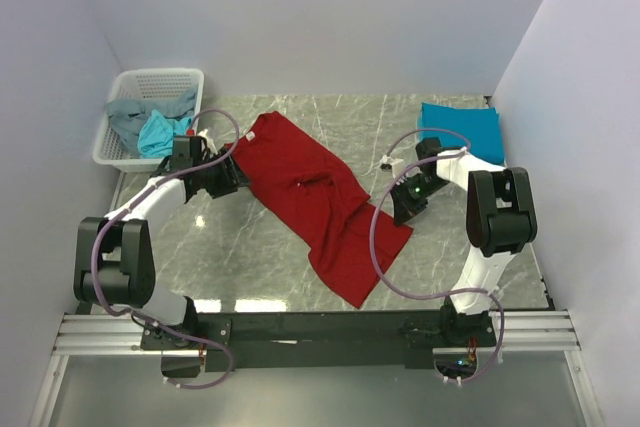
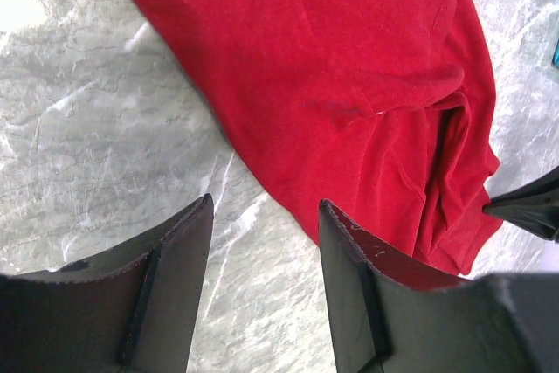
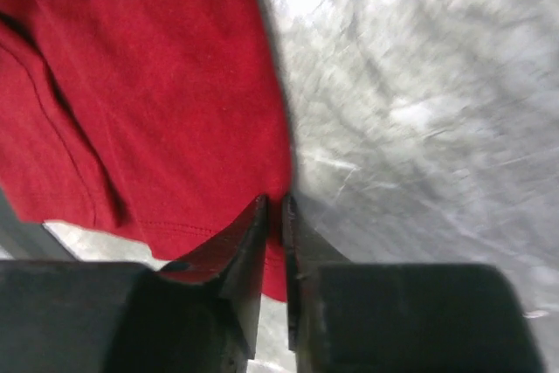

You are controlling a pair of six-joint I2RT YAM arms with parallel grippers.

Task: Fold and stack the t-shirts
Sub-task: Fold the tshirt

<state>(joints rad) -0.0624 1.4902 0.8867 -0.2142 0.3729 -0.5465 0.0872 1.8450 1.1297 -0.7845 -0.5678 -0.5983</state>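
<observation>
At centre frame, right end effector [image 3: 275, 211] pinching dark red cloth t-shirt [image 1: 310, 192] edge; left end effector [image 2: 264, 216] spread: grip edge, then pull taut.

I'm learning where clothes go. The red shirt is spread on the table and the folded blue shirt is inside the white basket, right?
No. The folded blue shirt lies on the table at the far right, not inside the white basket. The red shirt is spread on the table. The top view shows it.
</observation>
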